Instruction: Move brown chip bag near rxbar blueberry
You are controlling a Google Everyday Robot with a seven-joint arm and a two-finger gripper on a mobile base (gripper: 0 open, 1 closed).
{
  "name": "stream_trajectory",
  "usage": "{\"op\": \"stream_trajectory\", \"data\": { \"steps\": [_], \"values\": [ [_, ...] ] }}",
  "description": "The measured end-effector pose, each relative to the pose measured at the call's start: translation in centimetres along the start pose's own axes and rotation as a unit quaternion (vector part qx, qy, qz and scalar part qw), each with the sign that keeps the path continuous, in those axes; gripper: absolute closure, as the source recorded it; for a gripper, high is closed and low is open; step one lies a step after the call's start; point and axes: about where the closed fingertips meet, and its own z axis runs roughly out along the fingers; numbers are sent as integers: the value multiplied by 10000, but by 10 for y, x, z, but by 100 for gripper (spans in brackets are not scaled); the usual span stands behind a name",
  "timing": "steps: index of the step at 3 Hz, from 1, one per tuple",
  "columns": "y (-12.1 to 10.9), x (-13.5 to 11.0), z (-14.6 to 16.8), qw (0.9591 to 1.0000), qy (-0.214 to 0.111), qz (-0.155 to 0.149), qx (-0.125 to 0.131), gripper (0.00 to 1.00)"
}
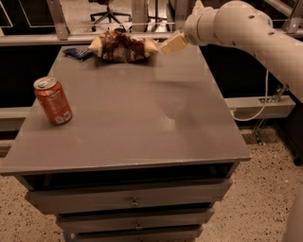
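Note:
The brown chip bag (120, 46), crinkled tan with dark brown print, lies on the grey table (142, 123) at its far edge. The rxbar blueberry (77, 53), a small flat dark blue bar, lies just left of the bag, close to it. My gripper (172, 43) hangs at the far right of the table, just right of the bag's right end and apart from it. It holds nothing that I can see. The arm (246, 28) reaches in from the upper right.
An orange-red soda can (53, 100) stands upright near the table's left edge. Drawers (135, 201) sit under the tabletop. A rail and an office chair (106, 9) stand behind the table. A cable (262, 101) hangs at the right.

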Motion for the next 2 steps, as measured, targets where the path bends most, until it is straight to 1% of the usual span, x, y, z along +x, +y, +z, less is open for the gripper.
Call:
{"op": "stream_trajectory", "data": {
  "steps": [1,2],
  "values": [
    [-29,10,-13,9991,283,-133,300,0],
    [-30,11,-13,9990,290,-133,305,0]
  ]
}}
